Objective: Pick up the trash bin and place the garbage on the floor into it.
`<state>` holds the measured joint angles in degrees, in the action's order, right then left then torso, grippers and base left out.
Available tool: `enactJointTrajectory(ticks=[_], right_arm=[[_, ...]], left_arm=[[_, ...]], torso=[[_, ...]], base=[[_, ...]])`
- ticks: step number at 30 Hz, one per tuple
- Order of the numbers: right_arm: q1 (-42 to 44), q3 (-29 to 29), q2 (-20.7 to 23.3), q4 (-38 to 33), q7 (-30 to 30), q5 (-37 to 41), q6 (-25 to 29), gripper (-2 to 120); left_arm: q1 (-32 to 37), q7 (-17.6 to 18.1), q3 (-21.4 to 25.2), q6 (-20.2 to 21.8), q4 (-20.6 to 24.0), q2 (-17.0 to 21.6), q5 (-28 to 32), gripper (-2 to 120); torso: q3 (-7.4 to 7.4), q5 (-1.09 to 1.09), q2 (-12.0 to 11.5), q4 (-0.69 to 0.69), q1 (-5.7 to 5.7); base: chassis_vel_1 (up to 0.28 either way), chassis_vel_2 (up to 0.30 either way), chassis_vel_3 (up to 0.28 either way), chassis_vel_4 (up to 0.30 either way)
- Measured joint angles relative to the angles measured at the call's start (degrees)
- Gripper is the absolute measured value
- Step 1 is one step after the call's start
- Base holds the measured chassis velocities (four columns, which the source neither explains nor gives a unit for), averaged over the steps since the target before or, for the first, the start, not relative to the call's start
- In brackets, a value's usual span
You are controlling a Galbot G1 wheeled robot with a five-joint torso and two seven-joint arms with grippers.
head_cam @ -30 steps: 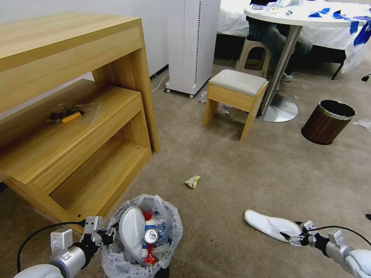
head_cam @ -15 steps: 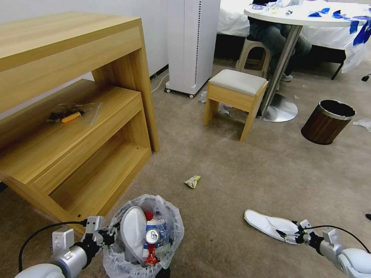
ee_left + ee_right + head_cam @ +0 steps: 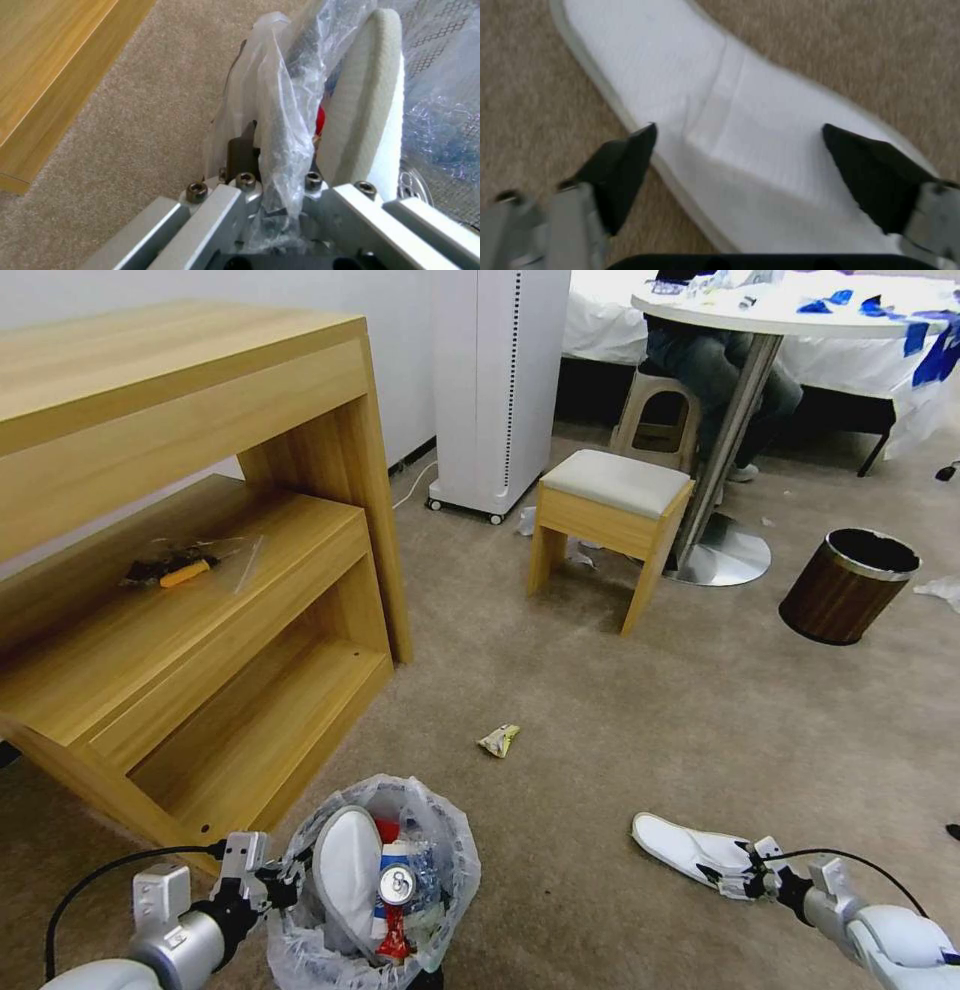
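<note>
While my left gripper (image 3: 283, 882) clenches the trash bin (image 3: 375, 960) rim, my right gripper (image 3: 740, 176) spread wide, white slipper (image 3: 740, 123) lying between its fingertips, on the carpet (image 3: 640, 720).

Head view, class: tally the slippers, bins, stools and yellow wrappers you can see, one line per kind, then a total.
Slippers: 2 (one on the floor, one in the trash bin)
Bins: 2 (trash bin, brown bin)
Stools: 2 (wooden, plastic)
Yellow wrappers: 1
Total: 7

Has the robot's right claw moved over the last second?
Yes. The right gripper slid leftward and lower along the white slipper, which stayed put on the carpet.
</note>
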<state>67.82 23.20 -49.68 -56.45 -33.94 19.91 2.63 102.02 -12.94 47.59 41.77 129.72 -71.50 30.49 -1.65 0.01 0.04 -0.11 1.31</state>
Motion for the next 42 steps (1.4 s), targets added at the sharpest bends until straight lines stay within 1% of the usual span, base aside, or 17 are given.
enactJointTrajectory(ticks=[2,4,5,6,9,10,13,14,17,18,20,22,23,34,38,40,42], right_arm=[[0.66,0.25,-0.09,0.04,0.12,-0.02,0.12,72],[0.76,0.34,-0.16,0.14,0.22,-0.03,0.2,69],[0.86,0.47,-0.29,0.41,0.48,-0.03,0.41,60],[0.86,0.47,-0.29,0.41,0.48,-0.03,0.41,60],[0.87,0.52,-0.33,0.92,1.16,0.04,0.62,46],[0.87,0.52,-0.33,0.92,1.16,0.04,0.62,46],[0.5,0.23,-0.54,1.18,1.9,0.02,0.78,32],[0.5,0.23,-0.54,1.18,1.9,0.02,0.78,32],[0.41,0.07,-1.03,1.06,2.29,-0.32,0.96,17],[0.41,0.07,-1.03,1.06,2.29,-0.32,0.96,17],[0.34,-0.04,-1.28,0.91,2.51,-0.35,0.98,7],[0.31,-0.04,-1.33,0.91,2.53,-0.36,0.98,5],[0.2,-0.05,-1.57,0.91,2.79,-0.36,1.03,0],[0.83,1.17,-2.02,-0.21,3.61,-1.3,2.11,0],[1.21,3.99,-1.1,-4.19,3.68,-4.49,4.42,0],[1.76,5.9,0.16,-9.29,3.9,-4.98,4.92,0],[1.82,6.28,0.4,-10.44,3.95,-4.98,4.94,0]], left_arm=[[-0.16,0.0,-0.14,-0.03,0.0,0.08,-0.01,0],[-0.26,0.0,-0.23,-0.05,-0.02,0.09,-0.01,0],[-0.44,0.0,-0.41,-0.11,-0.08,0.11,-0.01,0],[-0.44,0.0,-0.41,-0.11,-0.08,0.11,-0.01,0],[-0.6,0.03,-0.55,-0.18,-0.3,0.22,-0.03,0],[-0.6,0.03,-0.55,-0.18,-0.3,0.22,-0.03,0],[-0.63,0.1,-0.55,-0.28,-0.44,0.32,-0.05,0],[-0.63,0.1,-0.55,-0.28,-0.44,0.32,-0.05,0],[-0.59,0.15,-0.33,-0.6,-0.71,0.43,-0.05,0],[-0.59,0.15,-0.33,-0.6,-0.71,0.43,-0.05,0],[-0.5,0.16,-0.27,-0.7,-0.73,0.51,-0.05,0],[-0.49,0.16,-0.27,-0.7,-0.73,0.52,-0.06,0],[-0.49,0.16,-0.29,-0.8,-0.73,0.6,-0.05,0],[-0.47,0.3,-0.32,-0.82,-0.22,1.08,0.28,0],[-0.49,0.34,-0.31,-0.71,-0.05,0.84,0.38,0],[-0.54,0.34,-0.31,-0.69,-0.04,0.48,0.39,0],[-0.54,0.34,-0.32,-0.69,-0.04,0.41,0.39,0]], torso=[[0.0,0.0,0.0,-0.01,0.0],[0.0,0.0,0.0,-0.01,0.0],[0.0,0.0,0.0,-0.01,0.0],[0.0,0.0,0.0,-0.01,0.0],[0.0,0.0,0.0,-0.01,0.0],[0.0,0.0,0.0,-0.01,0.0],[0.0,0.0,0.0,0.0,0.0],[0.0,0.0,0.0,0.0,0.0],[0.0,0.0,0.0,-0.01,0.0],[0.0,0.0,0.0,-0.01,0.0],[0.0,0.0,0.0,0.0,0.0],[0.0,0.01,0.0,0.0,0.0],[0.0,0.01,0.0,0.0,0.0],[0.0,0.01,0.0,-0.01,0.0],[0.0,0.0,0.0,-0.01,0.0],[0.0,0.0,0.0,-0.01,0.0],[0.0,0.0,0.0,0.0,0.0]], base=[[0.0,0.0,0.0,0.0],[0.0,0.0,0.0,0.0],[0.0,0.0,0.0,0.0],[0.0,0.0,0.0,0.0],[0.0,0.0,0.0,0.0],[0.0,0.0,0.0,0.0],[0.0,0.0,0.0,0.0],[0.0,0.0,0.0,0.0],[0.0,0.0,0.0,0.0],[0.0,0.0,0.0,0.0],[0.0,0.0,0.0,0.0],[0.0,0.0,0.0,0.0],[0.0,0.0,0.0,0.0],[0.0,0.0,0.0,0.0],[0.0,0.0,0.0,0.0],[0.0,0.0,0.0,0.0],[0.0,0.0,0.0,0.0]])
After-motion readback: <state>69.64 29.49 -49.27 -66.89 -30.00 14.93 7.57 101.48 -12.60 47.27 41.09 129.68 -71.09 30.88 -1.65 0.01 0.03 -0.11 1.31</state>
